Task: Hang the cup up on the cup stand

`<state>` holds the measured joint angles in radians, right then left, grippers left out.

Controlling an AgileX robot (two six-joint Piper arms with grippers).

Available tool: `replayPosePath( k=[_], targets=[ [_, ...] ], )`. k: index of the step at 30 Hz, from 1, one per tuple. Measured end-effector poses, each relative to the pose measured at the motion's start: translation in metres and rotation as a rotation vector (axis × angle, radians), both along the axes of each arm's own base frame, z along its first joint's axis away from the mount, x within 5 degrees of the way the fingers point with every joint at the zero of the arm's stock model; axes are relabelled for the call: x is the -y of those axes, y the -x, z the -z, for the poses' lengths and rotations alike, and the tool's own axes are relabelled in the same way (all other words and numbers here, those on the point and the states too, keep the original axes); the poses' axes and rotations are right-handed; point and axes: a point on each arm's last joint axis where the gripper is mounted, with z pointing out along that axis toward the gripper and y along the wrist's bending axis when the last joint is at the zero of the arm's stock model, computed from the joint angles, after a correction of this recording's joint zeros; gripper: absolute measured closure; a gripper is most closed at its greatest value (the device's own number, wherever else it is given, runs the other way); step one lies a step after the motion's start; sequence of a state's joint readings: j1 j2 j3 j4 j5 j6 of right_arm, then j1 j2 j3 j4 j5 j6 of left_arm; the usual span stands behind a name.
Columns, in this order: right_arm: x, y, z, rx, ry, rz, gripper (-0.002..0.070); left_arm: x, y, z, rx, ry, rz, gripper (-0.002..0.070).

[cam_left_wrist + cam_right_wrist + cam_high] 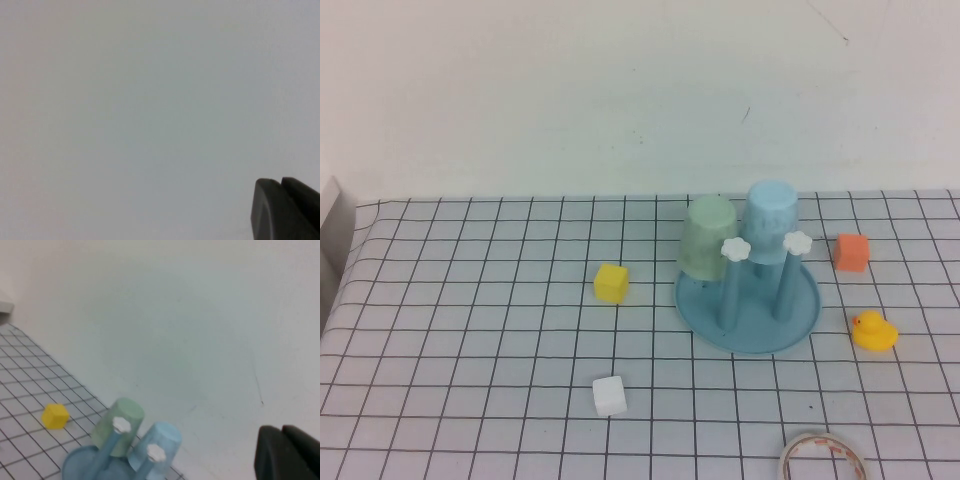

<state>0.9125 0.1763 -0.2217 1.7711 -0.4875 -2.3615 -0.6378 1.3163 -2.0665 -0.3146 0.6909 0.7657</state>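
Right now I see the cup [771, 222] upside down on a back peg of the cup stand [749, 308], just right of a green cup [706, 238] hung the same way. Left of the stand sit a yellow block [611, 282] and a white block [609, 396]; right of it, an orange block [851, 252] and a duck [872, 331]. My left claw [281, 187] is closed, holding nothing, facing blank wall. My right claw [282, 432] is also closed and empty, raised above the stand.

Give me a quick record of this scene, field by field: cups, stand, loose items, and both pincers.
cup: upside down on a back peg of the cup stand
green cup: upside down on the neighbouring peg
front pegs: both bare
loose items: yellow block, white block, orange block, rubber duck, tape roll
left pincer: shut, empty, away from table
right pincer: shut, empty, raised
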Motion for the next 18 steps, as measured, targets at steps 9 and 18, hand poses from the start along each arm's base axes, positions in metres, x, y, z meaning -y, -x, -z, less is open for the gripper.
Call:
replayPosePath(
  k=[9, 18],
  targets=[
    [-0.005, 0.003, -0.001, 0.015, -0.006, -0.062, 0.0678, -0.035, 0.042, 0.028, -0.302, -0.251, -0.035, 0.0675],
    [-0.005, 0.003, -0.002, 0.008, -0.02, -0.068, 0.0678, -0.041, 0.035, 0.091, -0.398, -0.275, -0.139, 0.0675]
  ],
)
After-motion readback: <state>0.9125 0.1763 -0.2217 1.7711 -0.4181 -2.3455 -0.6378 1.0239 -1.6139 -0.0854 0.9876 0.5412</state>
